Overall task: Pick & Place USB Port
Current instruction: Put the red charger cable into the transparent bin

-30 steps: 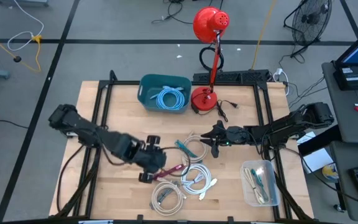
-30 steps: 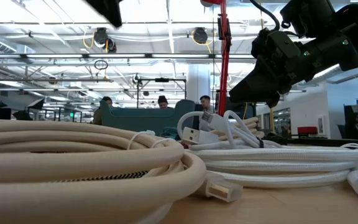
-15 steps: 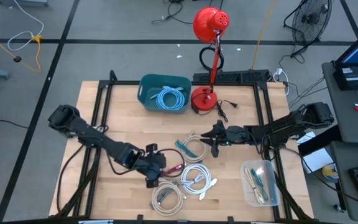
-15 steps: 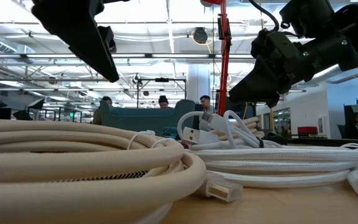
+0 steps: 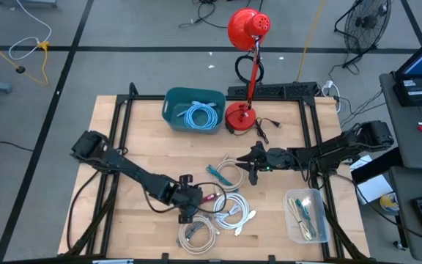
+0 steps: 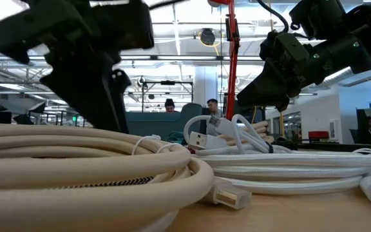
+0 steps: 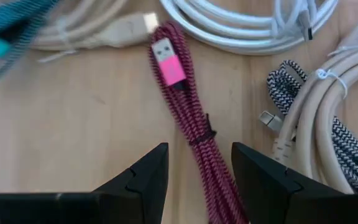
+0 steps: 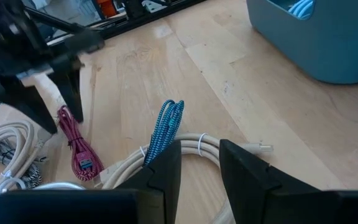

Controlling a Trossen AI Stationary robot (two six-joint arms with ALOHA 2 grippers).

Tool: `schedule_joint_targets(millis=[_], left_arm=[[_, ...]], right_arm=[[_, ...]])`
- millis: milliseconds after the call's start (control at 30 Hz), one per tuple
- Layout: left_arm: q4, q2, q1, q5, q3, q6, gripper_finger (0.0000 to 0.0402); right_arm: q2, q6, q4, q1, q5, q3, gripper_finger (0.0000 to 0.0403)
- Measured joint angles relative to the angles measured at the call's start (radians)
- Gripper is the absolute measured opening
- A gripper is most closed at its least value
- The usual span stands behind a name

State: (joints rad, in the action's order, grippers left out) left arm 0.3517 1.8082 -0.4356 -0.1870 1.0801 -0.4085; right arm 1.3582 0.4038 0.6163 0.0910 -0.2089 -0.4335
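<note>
Now lowered over the cable pile: left gripper [image 7: 194,171], open and empty, fingers straddling the red braided USB cable [image 7: 188,118] lying flat on the table [image 7: 73,124]. Looks poised for closing on the bundle. Hovering unchanged near the teal cable [image 8: 165,127]: right gripper [image 8: 197,165], partly open, holding nothing.
</note>
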Motion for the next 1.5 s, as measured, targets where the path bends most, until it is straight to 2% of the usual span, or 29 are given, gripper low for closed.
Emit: schedule_joint_targets(millis=[367, 800, 933, 1100, 1133, 1367, 1500], left_arm=[[-0.006, 0.018, 0.012, 0.065, 0.000, 0.015, 0.0179], [0.021, 0.018, -0.017, 0.050, 0.000, -0.012, 0.0176], [0.021, 0.018, -0.016, 0.026, 0.000, 0.015, 0.0133], [0.021, 0.018, 0.000, 0.041, 0.000, 0.033, 0.0024], [0.021, 0.018, 0.004, 0.052, 0.000, 0.034, 0.0013], [0.020, 0.018, 0.001, 0.081, 0.000, 0.047, 0.0037], [0.011, 0.018, 0.008, 0.092, 0.000, 0.068, 0.0072]], right_arm=[[0.000, -0.001, -0.004, 0.000, 0.000, 0.000, 0.0100], [0.000, 0.001, -0.004, 0.000, -0.001, 0.000, 0.0100], [0.000, 0.000, -0.004, 0.000, -0.002, 0.000, 0.0100], [0.000, 0.000, -0.004, 0.000, -0.003, 0.000, 0.0100], [0.000, 0.000, -0.004, 0.000, -0.003, 0.000, 0.0100], [0.000, 0.002, -0.003, 0.000, -0.003, 0.000, 0.0100], [0.000, 0.002, -0.002, 0.000, -0.003, 0.000, 0.0100]])
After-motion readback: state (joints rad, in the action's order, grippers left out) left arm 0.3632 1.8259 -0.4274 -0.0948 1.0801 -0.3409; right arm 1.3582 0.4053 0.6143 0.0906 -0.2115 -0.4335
